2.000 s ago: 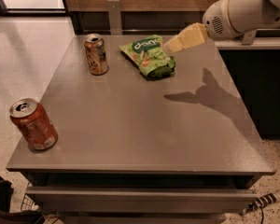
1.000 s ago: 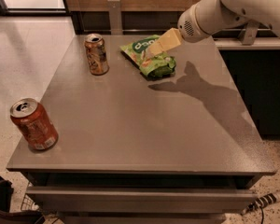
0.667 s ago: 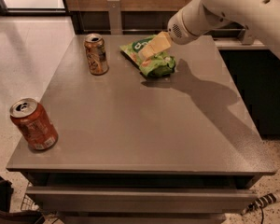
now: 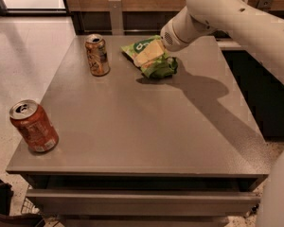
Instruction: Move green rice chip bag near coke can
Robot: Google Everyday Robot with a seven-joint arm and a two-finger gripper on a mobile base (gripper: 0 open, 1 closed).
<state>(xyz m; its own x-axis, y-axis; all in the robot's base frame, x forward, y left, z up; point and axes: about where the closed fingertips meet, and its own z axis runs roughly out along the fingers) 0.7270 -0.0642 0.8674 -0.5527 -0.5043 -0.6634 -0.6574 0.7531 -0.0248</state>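
Note:
The green rice chip bag (image 4: pixel 162 68) lies at the far middle of the grey table (image 4: pixel 142 126), with part of its dark green patch showing at its upper left. My gripper (image 4: pixel 148 54) sits right over the bag, reaching in from the upper right on the white arm (image 4: pixel 227 13), and covers the bag's middle. The coke can (image 4: pixel 34 126), red-orange with a silver top, stands upright at the table's near left corner, far from the bag.
A tan-gold patterned can (image 4: pixel 97 55) stands upright to the left of the bag. The arm's shadow (image 4: pixel 203 91) falls on the table's right side. A dark counter (image 4: pixel 265 89) stands at the right. A drawer front (image 4: pixel 142 200) runs below the table's near edge.
The gripper has moved left and down from beside the bag's right edge to over the bag's middle. Both cans and the bag stay in place.

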